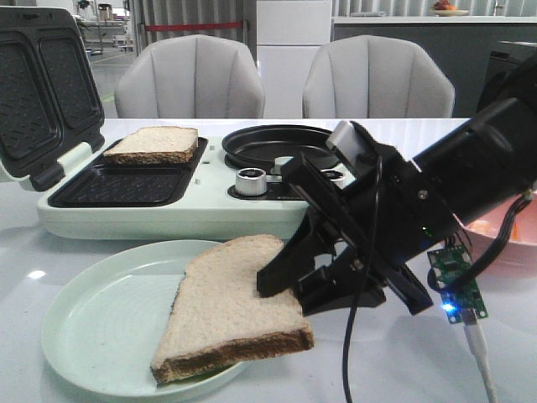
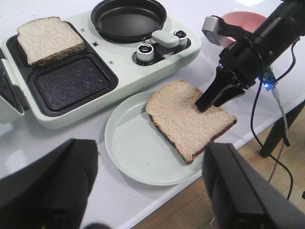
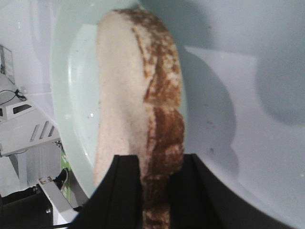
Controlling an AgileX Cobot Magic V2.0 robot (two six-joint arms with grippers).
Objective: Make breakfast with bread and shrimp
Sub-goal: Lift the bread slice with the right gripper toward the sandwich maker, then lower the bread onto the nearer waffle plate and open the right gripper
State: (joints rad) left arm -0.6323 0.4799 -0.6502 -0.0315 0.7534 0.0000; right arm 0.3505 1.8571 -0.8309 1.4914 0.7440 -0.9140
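My right gripper is shut on the right edge of a bread slice, which it holds tilted over the pale green plate, its far end low on the plate. The same slice shows in the left wrist view and between the fingers in the right wrist view. A second bread slice lies in the far pocket of the sandwich maker. My left gripper is open and empty, above the table's front edge. Some shrimp are visible.
The sandwich maker's lid stands open at the left. A round black pan and knobs sit on the appliance's right half. A pink bowl stands behind my right arm. Two chairs stand behind the table.
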